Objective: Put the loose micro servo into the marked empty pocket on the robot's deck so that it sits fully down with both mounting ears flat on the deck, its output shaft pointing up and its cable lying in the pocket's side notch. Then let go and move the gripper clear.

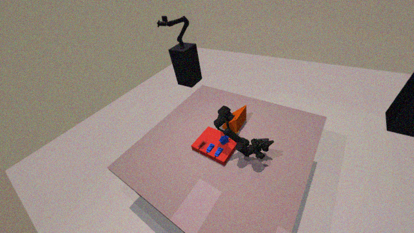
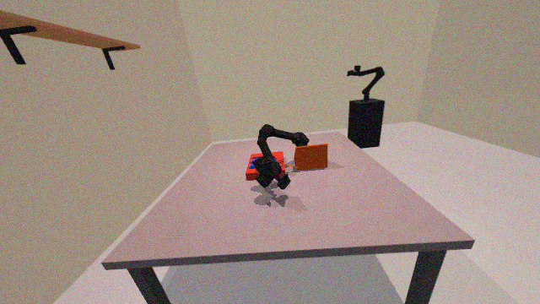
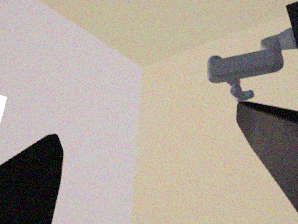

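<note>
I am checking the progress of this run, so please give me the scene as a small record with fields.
deck: red deck on the table, beside an orange panel
seated servos: two blue ones near the front edge
loose servo: blue servo on top of the deck, not in a pocket
empty pocket: dark slot at the left end
gripper: gripper open, holding nothing, off the deck's right side
task state: servo not yet placed

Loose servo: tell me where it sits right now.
In the top view, the servo rests on the red deck near its right edge, beside the arm, not in the gripper.
</note>
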`<state>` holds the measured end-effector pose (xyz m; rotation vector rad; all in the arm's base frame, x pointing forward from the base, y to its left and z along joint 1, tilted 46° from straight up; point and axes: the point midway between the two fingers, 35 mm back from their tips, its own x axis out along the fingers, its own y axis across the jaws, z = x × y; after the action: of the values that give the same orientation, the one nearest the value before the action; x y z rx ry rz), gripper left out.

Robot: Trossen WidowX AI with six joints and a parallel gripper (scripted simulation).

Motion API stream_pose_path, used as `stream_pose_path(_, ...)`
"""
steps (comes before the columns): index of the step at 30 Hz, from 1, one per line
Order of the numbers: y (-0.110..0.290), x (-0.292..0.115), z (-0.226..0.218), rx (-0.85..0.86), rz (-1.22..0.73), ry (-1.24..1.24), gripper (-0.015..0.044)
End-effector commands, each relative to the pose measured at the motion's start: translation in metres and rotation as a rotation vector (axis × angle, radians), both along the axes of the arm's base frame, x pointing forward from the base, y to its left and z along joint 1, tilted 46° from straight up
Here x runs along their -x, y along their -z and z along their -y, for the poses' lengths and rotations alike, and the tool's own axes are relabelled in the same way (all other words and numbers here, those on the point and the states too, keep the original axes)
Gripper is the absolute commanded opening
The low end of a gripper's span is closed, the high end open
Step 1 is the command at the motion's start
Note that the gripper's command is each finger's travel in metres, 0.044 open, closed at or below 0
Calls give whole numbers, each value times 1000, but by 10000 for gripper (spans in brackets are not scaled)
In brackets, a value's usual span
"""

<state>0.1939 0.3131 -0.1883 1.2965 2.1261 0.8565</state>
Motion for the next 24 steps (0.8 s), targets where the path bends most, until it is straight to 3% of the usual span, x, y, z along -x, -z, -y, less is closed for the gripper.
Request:
stream_pose_path(1, 0, 0, 0, 0, 3, 1, 426)
stream_pose_path(24, 5, -39, -24, 89, 373, 91, 440)
